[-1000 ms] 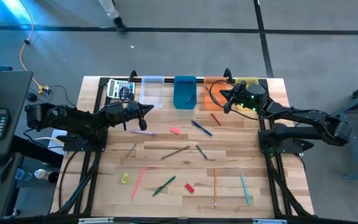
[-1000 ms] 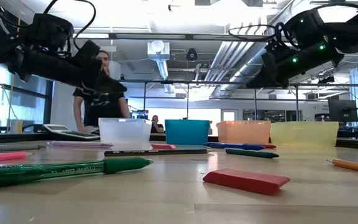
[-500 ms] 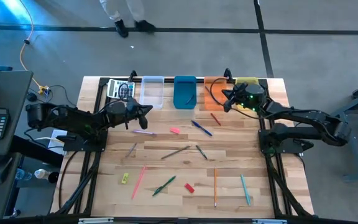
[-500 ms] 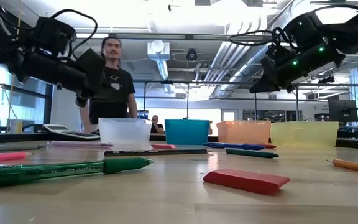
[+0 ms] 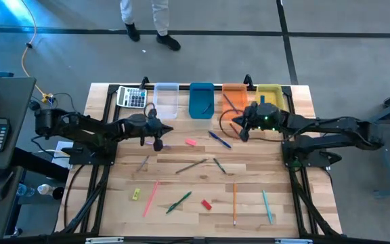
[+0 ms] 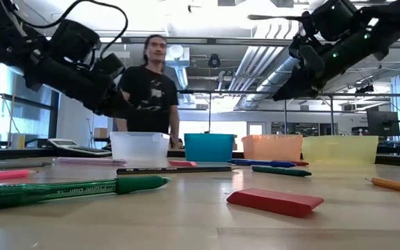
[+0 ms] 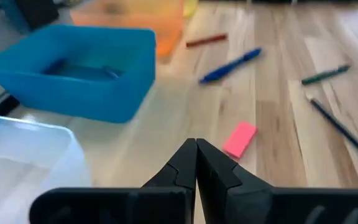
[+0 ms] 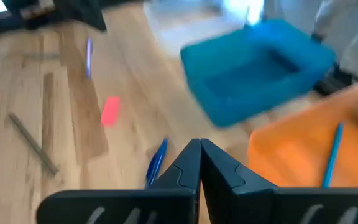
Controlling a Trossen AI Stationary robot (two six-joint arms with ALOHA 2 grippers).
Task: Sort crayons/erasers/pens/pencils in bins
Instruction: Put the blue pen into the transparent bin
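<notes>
Both claws, left gripper point(image 5: 156, 133) and right gripper point(image 5: 242, 129), have swung inward from the bins point(image 5: 201, 100) at the table's far edge, shut and empty; pink eraser point(image 5: 191, 142) looks next.

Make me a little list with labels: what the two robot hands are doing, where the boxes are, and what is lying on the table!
left gripper: shut, empty, above the table near the pink eraser
right gripper: shut, empty, by the orange bin
bins: clear, blue, orange, yellow, in a row at the far edge
orange bin holds: a blue stick
on table: pens, pencils, red eraser, calculator
person: standing behind the table
</notes>
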